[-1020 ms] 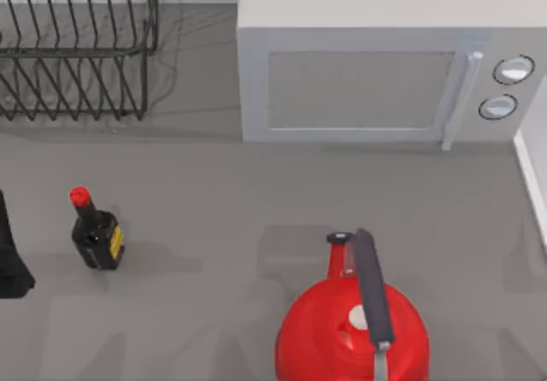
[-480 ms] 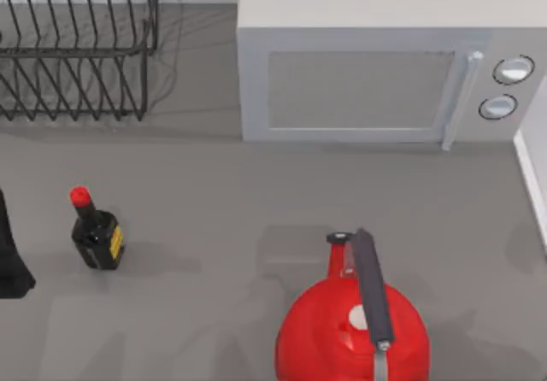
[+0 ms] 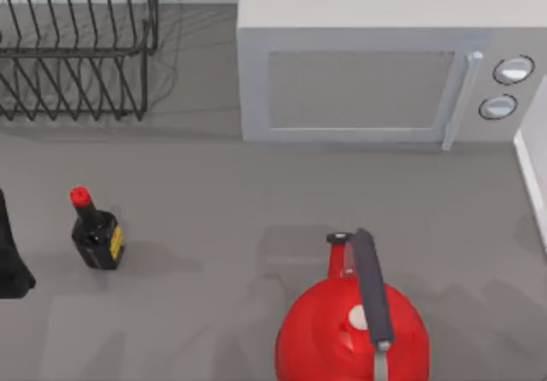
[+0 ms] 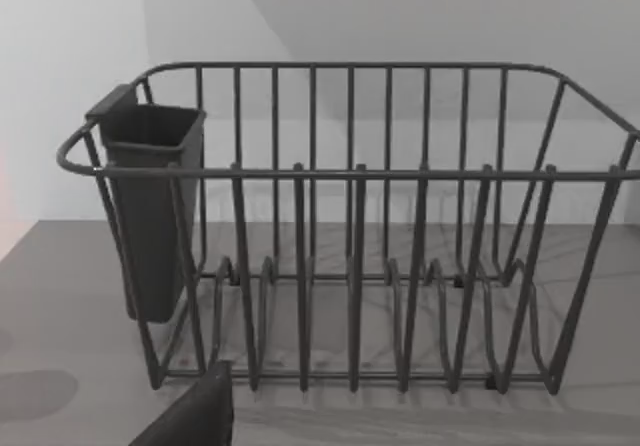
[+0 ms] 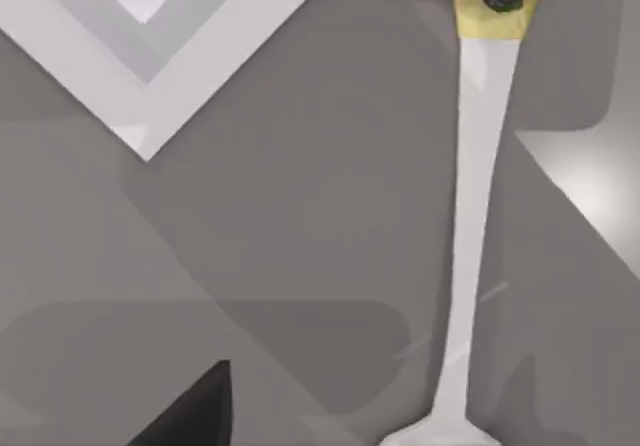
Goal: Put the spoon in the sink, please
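One right claw fingertip [image 5: 190, 411] hovers beside the spoon [image 5: 478, 196], untouching

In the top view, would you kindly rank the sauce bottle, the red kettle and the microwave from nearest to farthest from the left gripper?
Measured from the left gripper, a dark shape at the table's left edge:
1. Sauce bottle, just to its right on the left side.
2. Red kettle, at the bottom, right of centre.
3. Microwave, at the back, right half.

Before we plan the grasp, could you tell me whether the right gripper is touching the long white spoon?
Apart: the right wrist view shows bare grey counter between the dark gripper tip and the spoon.
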Robot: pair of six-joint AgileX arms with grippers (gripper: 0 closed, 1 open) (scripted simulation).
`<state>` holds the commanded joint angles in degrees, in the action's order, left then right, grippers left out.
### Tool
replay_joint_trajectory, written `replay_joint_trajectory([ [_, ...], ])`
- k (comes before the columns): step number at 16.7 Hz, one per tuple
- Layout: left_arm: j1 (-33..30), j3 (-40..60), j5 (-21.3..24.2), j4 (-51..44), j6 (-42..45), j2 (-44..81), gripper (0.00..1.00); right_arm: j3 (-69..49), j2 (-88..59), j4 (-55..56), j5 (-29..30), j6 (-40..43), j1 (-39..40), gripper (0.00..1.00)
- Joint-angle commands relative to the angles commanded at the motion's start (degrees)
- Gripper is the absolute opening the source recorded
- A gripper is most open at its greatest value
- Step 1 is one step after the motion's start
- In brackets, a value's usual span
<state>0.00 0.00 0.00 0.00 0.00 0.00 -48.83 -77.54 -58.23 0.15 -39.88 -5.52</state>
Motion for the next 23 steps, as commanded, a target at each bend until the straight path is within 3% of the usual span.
replay_joint_trajectory([
  [9,0.0,0.0,0.0,0.0,0.0,0.0,1.0,-1.29,-3.01,-1.1,0.05,-1.62,-0.06,1.0],
  [18,0.0,0.0,0.0,0.0,0.0,0.0,1.0,11.02,-14.17,22.71,0.05,-1.9,-0.13,1.0],
  [23,0.0,0.0,0.0,0.0,0.0,0.0,1.0,12.34,-15.39,24.9,0.05,-1.93,-0.12,1.0],
])
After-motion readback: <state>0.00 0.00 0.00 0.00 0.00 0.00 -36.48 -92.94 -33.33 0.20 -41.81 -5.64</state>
